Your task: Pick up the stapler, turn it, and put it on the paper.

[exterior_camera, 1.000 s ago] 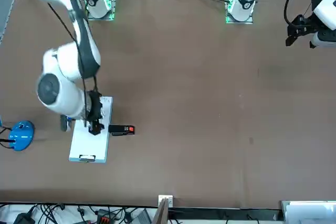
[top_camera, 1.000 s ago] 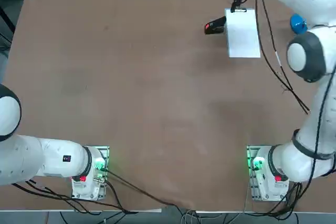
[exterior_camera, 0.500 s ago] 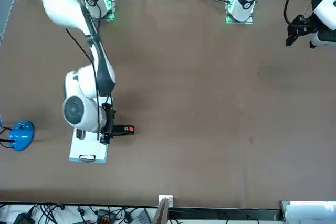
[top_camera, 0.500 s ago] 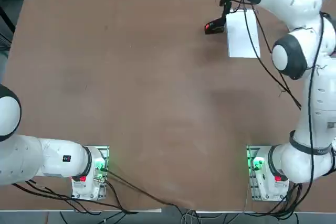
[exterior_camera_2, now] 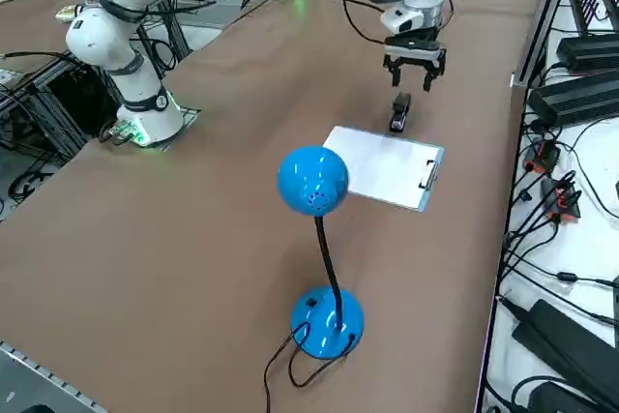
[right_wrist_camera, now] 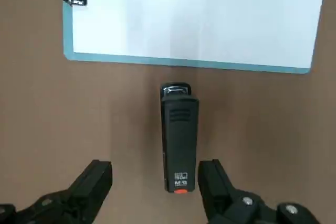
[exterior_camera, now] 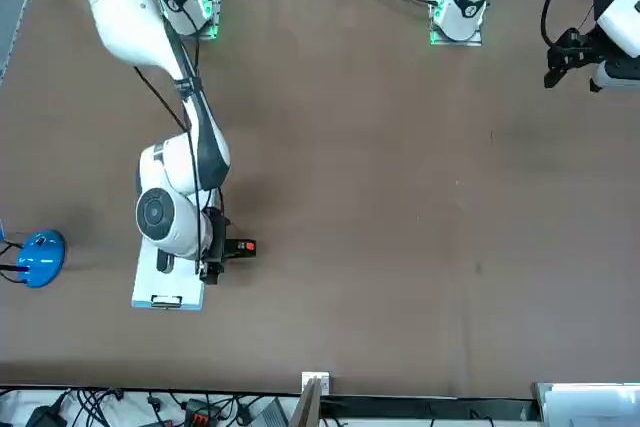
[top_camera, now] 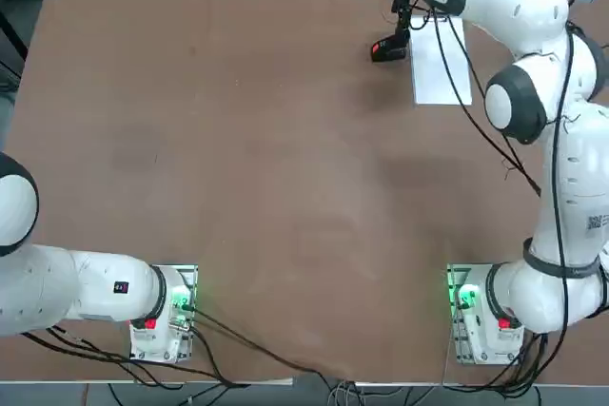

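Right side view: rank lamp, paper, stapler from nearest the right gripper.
Right gripper hovers by the stapler's red-marked end, jaws open.
1. Stapler, closest.
2. Paper, just past the stapler.
3. Lamp, farthest, past the paper.

robotics lab, bench-mounted robot arms [top_camera: 552, 197], trailing cables [exterior_camera_2: 571, 287], metal framing [exterior_camera: 312, 402]

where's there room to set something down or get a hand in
The brown tabletop is bare between the stapler and the idle arm's side. It's crowded where the open right gripper hovers over the stapler, beside the clipboard.
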Controlling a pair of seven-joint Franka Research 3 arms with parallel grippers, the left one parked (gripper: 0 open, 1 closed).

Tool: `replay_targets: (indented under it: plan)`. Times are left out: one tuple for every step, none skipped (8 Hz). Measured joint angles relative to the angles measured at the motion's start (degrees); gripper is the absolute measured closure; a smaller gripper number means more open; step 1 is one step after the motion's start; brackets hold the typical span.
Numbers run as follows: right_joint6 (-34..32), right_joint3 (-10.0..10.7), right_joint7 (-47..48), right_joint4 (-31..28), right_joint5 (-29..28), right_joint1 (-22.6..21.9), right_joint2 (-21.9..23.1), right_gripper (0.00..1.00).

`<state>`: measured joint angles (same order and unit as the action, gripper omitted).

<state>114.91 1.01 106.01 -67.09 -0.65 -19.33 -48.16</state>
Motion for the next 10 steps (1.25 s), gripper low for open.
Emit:
replay_targets:
  plan:
    - [0.2, 0.0, 0.0, 0.0, 1.6, -0.3, -0.6, 0.00]
    - [0.3, 0.0, 0.0, 0.0, 2.4, -0.5, -0.9, 0.00]
    - [0.2, 0.0, 0.0, 0.0, 2.6, -0.5, -1.0, 0.00]
    - [0.2, 0.0, 0.0, 0.0, 2.6, -0.5, -1.1, 0.00]
    - [0.2, 0.0, 0.0, -0.1, 2.7, -0.5, -1.2, 0.00]
    - [0.2, 0.0, 0.0, -0.3, 2.7, -0.5, -1.4, 0.00]
    - [0.2, 0.0, 0.0, -0.5, 2.7, -0.5, -1.7, 0.00]
    - [0.2, 0.0, 0.0, -0.6, 2.7, -0.5, -1.9, 0.00]
    - [0.3, 0.0, 0.0, -0.9, 2.7, -0.5, -2.0, 0.00]
    - [0.5, 0.0, 0.0, -1.3, 2.7, -0.5, -2.0, 0.00]
